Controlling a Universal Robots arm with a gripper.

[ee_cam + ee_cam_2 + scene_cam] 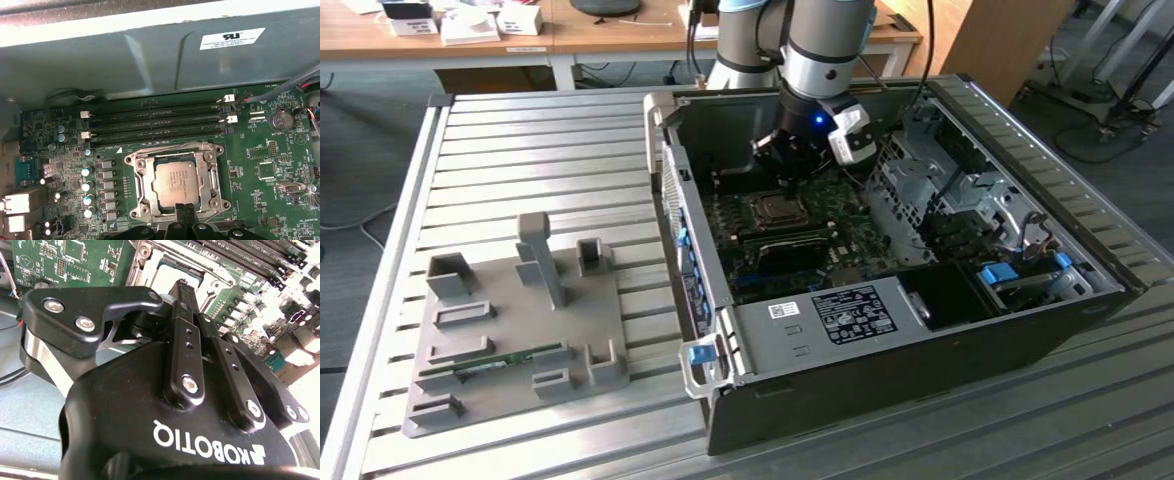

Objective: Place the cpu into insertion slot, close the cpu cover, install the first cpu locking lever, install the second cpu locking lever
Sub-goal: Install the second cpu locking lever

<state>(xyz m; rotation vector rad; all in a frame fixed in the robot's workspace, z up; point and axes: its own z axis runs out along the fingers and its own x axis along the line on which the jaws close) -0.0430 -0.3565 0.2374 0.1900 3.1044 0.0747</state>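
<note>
The black end effector (187, 212), fingers pressed together and holding nothing, hovers at one edge of the socket. The small square silvery-grey cpu (177, 183) lies flat in the slot, framed by the thin silvery metal cpu cover (209, 172) closed around it. Black memory slots (155, 120) border the far side, leaving little room.

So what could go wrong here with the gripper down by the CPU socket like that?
The gripper sits at the edge of the cpu cover, which lies over the cpu. A sideways slip there might scrape the chip's face or bend the thin frame. The memory slots and capacitors stand close around the socket, so a wide swing of the arm could knock them.
</note>
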